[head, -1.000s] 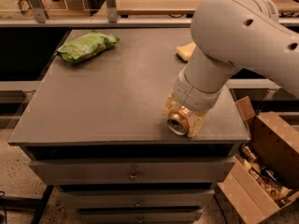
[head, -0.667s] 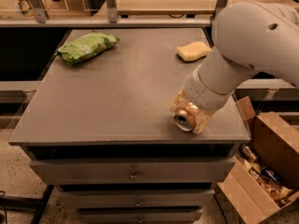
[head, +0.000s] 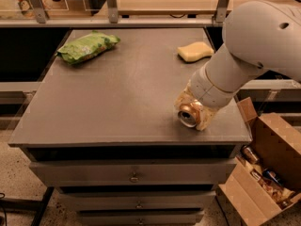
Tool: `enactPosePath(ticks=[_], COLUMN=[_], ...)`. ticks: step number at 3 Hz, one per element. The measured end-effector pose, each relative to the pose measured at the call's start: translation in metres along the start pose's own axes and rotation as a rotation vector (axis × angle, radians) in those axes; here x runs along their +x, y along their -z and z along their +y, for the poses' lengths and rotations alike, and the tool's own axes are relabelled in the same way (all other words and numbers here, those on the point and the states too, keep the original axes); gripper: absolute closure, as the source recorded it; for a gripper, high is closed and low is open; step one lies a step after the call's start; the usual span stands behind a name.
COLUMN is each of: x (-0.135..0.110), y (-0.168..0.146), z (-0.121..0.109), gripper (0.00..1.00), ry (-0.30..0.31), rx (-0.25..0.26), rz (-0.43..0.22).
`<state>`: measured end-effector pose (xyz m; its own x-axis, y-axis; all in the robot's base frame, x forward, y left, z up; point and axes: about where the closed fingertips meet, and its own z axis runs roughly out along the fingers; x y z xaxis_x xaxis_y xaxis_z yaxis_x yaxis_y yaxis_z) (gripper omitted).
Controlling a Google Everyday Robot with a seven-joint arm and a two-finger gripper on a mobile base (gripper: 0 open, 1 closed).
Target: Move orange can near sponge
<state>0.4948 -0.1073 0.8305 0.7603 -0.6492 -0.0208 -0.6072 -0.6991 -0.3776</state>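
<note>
- Moved since a second ago: the pincer (head: 192,116) and the orange can (head: 187,117) have shifted a little to the right and farther back on the desk (head: 117,93). The arm (head: 249,51) has swung right with them, so the sponge, then half hidden behind it, now shows whole.
- Green snack bag (head: 88,46): lying flat, far to the left of the pincer and well behind it, near the desk's back left corner.
- Drawers (head: 134,173): stacked under the desk top, below and left of the pincer, all closed.
- Pincer: near the desk's front right corner, its pale fingers pinching the orange can from both sides.
- Orange can: on its side within the pincer, silver round end facing the front edge. Whether it touches the desk cannot be told.
- Sponge (head: 195,52): pale yellow, flat on the desk, straight behind the pincer and well apart from it.
- Cardboard box (head: 263,173): open, on the floor to the right of and below the pincer, with cans inside.
</note>
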Motion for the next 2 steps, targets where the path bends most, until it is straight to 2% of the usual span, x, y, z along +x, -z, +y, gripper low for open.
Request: enactPosePath(ticks=[2], x=[0.073], y=[0.019], z=[-0.041], gripper=[1.00], ry=[0.063], rx=[0.096], rz=[0.083])
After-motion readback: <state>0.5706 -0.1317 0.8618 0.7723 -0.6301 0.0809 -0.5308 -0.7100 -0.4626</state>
